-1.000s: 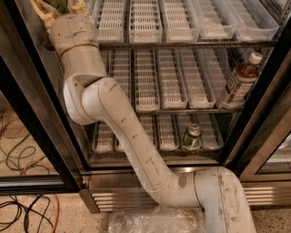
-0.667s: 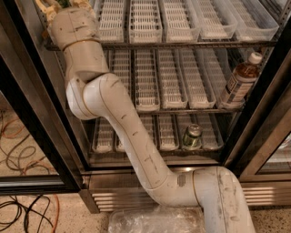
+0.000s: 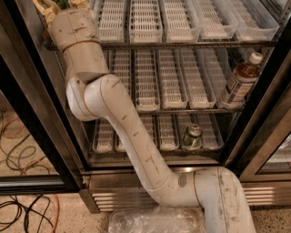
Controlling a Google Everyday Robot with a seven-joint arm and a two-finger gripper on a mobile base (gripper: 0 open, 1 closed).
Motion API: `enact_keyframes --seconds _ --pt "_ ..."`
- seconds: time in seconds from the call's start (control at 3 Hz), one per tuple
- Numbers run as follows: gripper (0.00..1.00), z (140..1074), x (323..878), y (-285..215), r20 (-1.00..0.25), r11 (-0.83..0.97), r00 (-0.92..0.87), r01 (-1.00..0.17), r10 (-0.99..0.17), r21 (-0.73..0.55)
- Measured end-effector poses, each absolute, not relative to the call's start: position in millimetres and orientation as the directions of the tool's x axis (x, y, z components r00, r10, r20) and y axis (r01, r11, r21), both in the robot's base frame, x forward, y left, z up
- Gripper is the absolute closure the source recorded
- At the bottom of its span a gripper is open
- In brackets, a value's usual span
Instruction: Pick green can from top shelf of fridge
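The fridge (image 3: pixel 273 150) stands open, three wire racks showing, and the one white arm (image 3: pixel 132 141) climbs from the floor to the top shelf (image 3: pixel 182 44). Up at the far left corner the tool (image 3: pixel 61 5) sits right at the picture's edge, with a dark green shape, probably the green can (image 3: pixel 62 3), between its pale fingers (image 3: pixel 45 7); whether it is gripped I cannot tell. A can like that should be light, stiff but dentable and slippery if cold, best held around the middle of its wall. Otherwise I count one brown bottle (image 3: pixel 241 79) on the middle rack and one squat can (image 3: pixel 193 136) on the lowest.
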State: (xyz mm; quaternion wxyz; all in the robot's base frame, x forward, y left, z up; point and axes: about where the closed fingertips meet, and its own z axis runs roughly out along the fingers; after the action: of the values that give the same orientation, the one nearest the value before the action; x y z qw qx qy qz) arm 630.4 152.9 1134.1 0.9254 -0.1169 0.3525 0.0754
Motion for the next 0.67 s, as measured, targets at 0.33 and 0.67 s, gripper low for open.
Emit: enact_keyframes --seconds 0.33,0.67 --pt "1.00 1130.2 622.5 153.9 -0.636 0.956 0.768 -0.240 0.078 -0.171" --pt "1.00 1131.2 616.9 153.8 -0.580 0.955 0.811 -0.230 0.082 -0.188"
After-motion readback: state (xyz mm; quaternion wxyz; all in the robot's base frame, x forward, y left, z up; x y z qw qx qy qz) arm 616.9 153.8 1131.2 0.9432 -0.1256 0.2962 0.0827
